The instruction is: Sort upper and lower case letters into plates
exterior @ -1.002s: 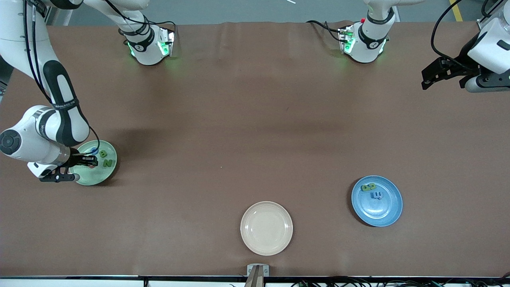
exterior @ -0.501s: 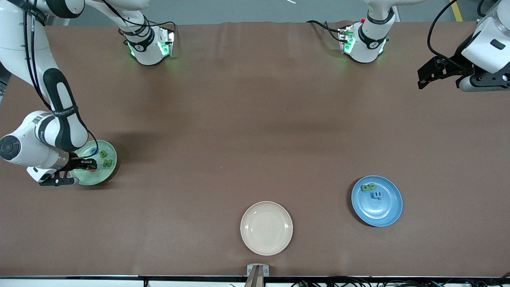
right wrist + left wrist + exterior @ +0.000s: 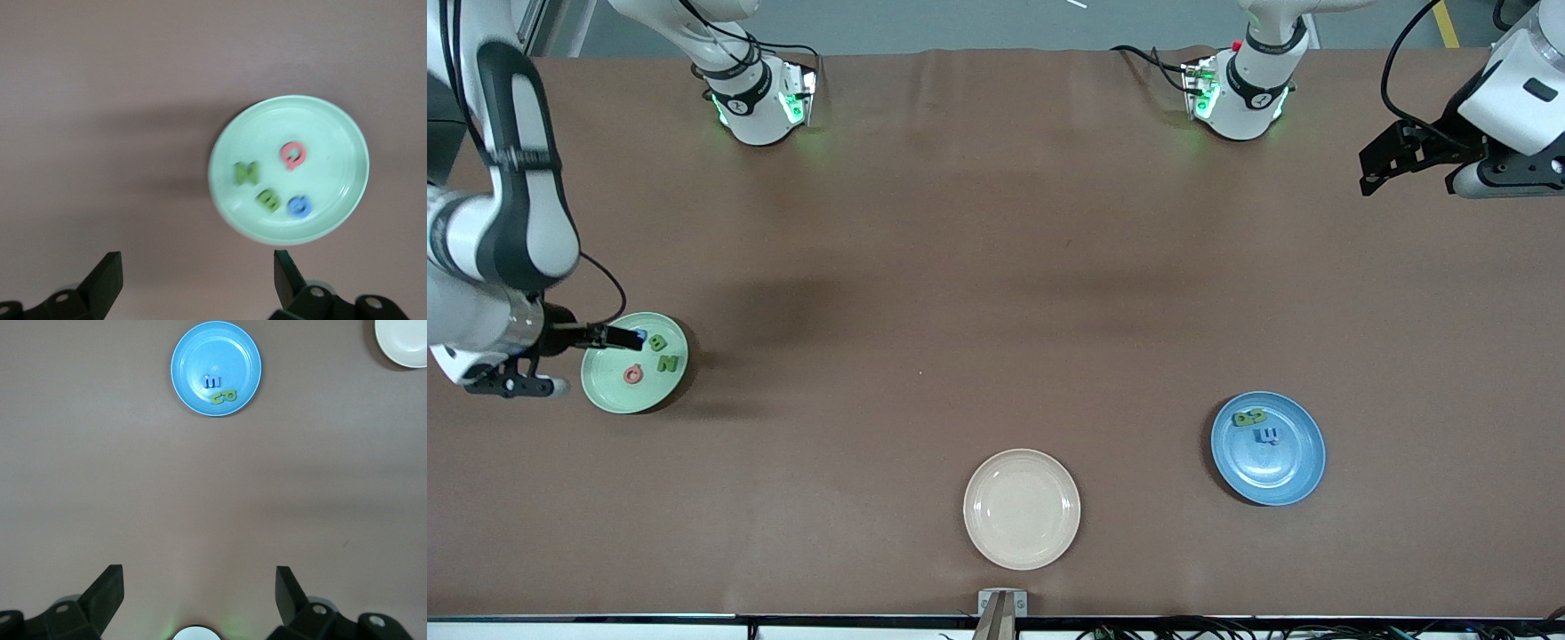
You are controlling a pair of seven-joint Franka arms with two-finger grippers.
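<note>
The mint green plate [image 3: 615, 392] lies at the right arm's end of the table. In it rest a red letter [image 3: 633, 374], a green B [image 3: 657, 342], a green N [image 3: 669, 363] and a blue letter [image 3: 639, 334]. My right gripper [image 3: 609, 337] hangs open and empty above that plate's edge. Its wrist view shows the plate [image 3: 333, 167] and the red letter [image 3: 293, 155] off to one side of the open gripper [image 3: 198, 267]. The blue plate [image 3: 1272, 476] holds two green letters [image 3: 1249, 417] and a blue letter [image 3: 1266, 436]. My left gripper [image 3: 1383, 169] waits open, high over the left arm's end.
An empty cream-beige plate [image 3: 1022, 508] sits near the table's front edge, between the two other plates. The left wrist view shows the blue plate [image 3: 220, 350] and part of the cream plate [image 3: 403, 340]. Brown cloth covers the table.
My right gripper opened and let the red letter go in the mint green plate, then rose and drew back off the plate. The left arm barely shifted.
</note>
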